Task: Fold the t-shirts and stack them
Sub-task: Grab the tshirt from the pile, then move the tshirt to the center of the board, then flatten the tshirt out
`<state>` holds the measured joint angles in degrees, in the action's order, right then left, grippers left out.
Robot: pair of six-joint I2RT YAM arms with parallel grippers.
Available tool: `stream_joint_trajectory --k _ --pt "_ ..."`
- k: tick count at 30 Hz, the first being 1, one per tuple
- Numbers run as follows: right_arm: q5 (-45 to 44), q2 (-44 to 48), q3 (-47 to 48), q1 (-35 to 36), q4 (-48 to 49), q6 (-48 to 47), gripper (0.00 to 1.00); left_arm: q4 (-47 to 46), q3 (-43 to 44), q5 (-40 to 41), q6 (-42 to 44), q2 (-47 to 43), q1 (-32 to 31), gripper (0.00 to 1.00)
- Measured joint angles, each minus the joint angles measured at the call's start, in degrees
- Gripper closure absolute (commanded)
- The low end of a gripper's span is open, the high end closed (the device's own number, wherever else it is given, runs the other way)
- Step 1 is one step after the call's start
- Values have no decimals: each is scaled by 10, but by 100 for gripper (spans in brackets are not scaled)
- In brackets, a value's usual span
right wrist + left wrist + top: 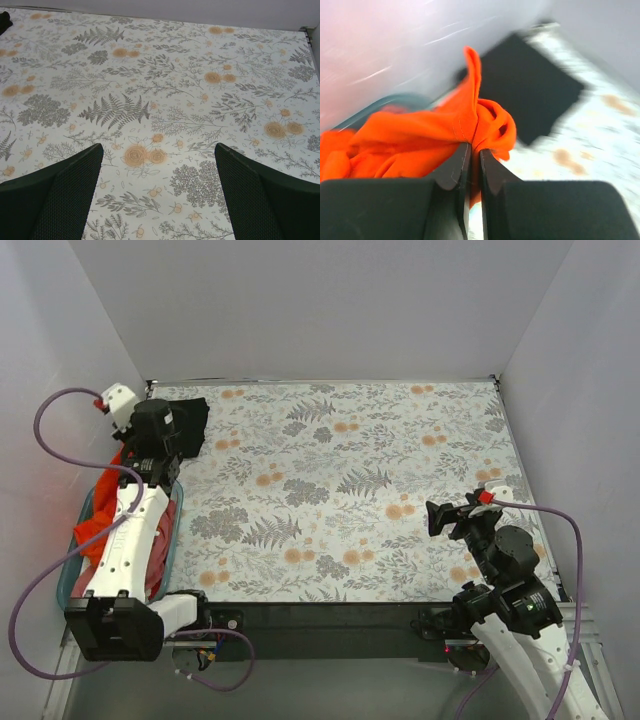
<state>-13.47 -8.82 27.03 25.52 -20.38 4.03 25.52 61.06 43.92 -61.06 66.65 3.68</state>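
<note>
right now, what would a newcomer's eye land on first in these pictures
First the bright orange t-shirt, bunched over the basket on the left and pinched in the left gripper. Next comes the black t-shirt, lying in the far left corner of the flowered table. The right gripper hangs open over the pattern, holding nothing.

Grippers: two are counted, left gripper (474,159), right gripper (158,167).
T-shirts: three are counted, orange-red tee (415,135) between the left fingers, black tee (530,90) beyond them, pink tee in the basket.
Basket (177,528): one is counted.
</note>
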Motion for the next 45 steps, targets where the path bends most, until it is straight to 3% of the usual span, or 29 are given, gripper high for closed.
stream_joint_trajectory --k 10,12,14,15,18,21,27,31,37,41,45 --pt "-20 -3 16 0 -5 -2 2 -83 166 -16 132 100 -359 100" --pt "-28 -9 37 0 -10 -5 2 -100 186 -18 149 135 -416 84" --pt "-33 -21 67 0 -17 -10 2 -116 195 -21 160 173 -479 56" --pt "-35 -29 83 0 -21 -13 2 -123 195 -24 161 190 -509 35" --pt "-32 -53 125 0 -32 -16 2 -133 186 -40 137 233 -586 24" --pt "-6 -87 156 0 -41 -19 2 -136 155 -78 92 243 -634 24" --pt "34 -154 167 0 -62 -1 2 -126 61 -100 3 167 -625 24" --pt "64 -220 167 0 -65 32 1 -99 6 -110 -56 93 -561 24" --pt "123 -381 168 0 -60 67 10 -53 -116 -135 -105 -26 -411 24" --pt "156 -506 179 0 -43 78 18 -45 -175 -139 -110 -76 -381 24" --pt "172 -615 221 0 -15 83 20 -48 -222 -137 -109 -81 -375 24"
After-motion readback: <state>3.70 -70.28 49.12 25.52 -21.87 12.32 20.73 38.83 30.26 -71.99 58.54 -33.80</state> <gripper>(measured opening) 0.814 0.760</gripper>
